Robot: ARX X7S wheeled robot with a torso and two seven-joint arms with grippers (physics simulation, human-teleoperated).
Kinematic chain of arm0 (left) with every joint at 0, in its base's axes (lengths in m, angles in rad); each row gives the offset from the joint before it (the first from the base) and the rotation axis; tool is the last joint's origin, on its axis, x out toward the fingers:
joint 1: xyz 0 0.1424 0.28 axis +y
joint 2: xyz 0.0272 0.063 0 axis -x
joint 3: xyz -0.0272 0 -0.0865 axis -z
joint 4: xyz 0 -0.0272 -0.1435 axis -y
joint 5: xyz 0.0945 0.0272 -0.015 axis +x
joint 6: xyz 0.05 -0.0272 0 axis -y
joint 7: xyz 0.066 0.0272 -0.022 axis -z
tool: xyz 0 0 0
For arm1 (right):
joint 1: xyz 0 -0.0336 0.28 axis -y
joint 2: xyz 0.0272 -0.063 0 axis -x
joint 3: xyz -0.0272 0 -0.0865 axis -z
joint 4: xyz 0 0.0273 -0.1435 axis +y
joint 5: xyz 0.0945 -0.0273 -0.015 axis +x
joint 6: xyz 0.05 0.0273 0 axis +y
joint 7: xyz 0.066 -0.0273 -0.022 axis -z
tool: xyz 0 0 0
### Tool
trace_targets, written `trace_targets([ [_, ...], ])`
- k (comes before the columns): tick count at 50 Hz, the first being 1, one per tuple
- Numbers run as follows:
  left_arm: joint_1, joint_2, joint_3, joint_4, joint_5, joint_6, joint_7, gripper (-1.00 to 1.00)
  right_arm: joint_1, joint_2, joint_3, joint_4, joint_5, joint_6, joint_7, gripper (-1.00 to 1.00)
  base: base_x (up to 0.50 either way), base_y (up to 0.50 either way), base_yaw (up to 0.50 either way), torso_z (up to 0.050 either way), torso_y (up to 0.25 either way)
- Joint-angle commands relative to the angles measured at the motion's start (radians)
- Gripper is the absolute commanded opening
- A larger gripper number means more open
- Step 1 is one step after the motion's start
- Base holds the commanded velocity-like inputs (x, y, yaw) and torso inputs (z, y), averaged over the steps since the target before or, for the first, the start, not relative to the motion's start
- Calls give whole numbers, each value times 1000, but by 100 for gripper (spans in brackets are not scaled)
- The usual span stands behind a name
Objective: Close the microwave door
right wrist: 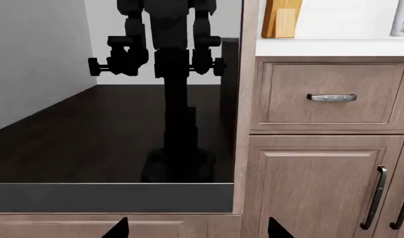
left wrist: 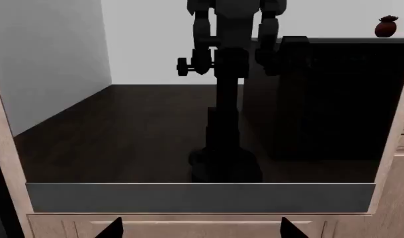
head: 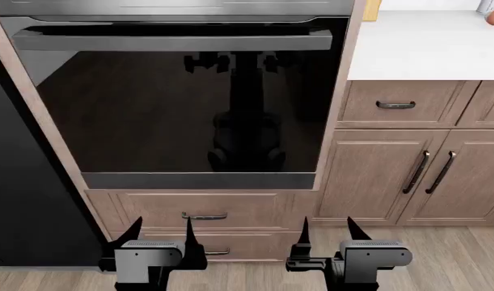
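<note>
The microwave and its door are out of view in all three frames. In the head view my left gripper (head: 162,233) and right gripper (head: 328,232) hang low in front of the drawers, both open with nothing between their fingers. Ahead of them is a built-in wall oven with a dark glass door (head: 190,103) that mirrors my own body. In the left wrist view the left gripper (left wrist: 202,230) faces that glass (left wrist: 122,129). The right gripper (right wrist: 197,230) faces the oven's right edge and the wooden cabinets (right wrist: 308,178).
Under the oven sit two wooden drawers with metal handles (head: 203,216). To the right are a drawer (head: 394,105), double cabinet doors (head: 428,173) and a white countertop (head: 425,45) with a cutting board (right wrist: 281,17). A dark appliance (head: 20,200) stands at the left.
</note>
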Motion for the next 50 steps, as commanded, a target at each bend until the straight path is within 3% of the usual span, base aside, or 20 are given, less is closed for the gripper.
trace_targets([
  [1,0,-16,18,1,-17,0,-18,100,-1,16,-20,-2,16,0,19,100,0,0,0,0,0],
  [17,0,-54,46,95,-95,23,-66,100,-14,60,-42,-103,91,25,79,100,0,0,0,0,0],
  [26,-98,-73,38,446,-172,-259,-128,100,53,129,-29,-404,108,251,99,100,0,0,0,0,0],
  [35,-414,-79,-34,781,-333,-693,-247,100,321,219,-9,-803,162,714,110,100,0,0,0,0,0],
  [45,-932,-66,-296,943,-639,-1177,-405,100,816,281,46,-1044,282,1255,101,100,0,0,0,0,0],
  [50,-1122,-82,-395,914,-723,-1284,-447,100,1066,393,118,-1046,672,1406,322,100,0,0,0,0,0],
])
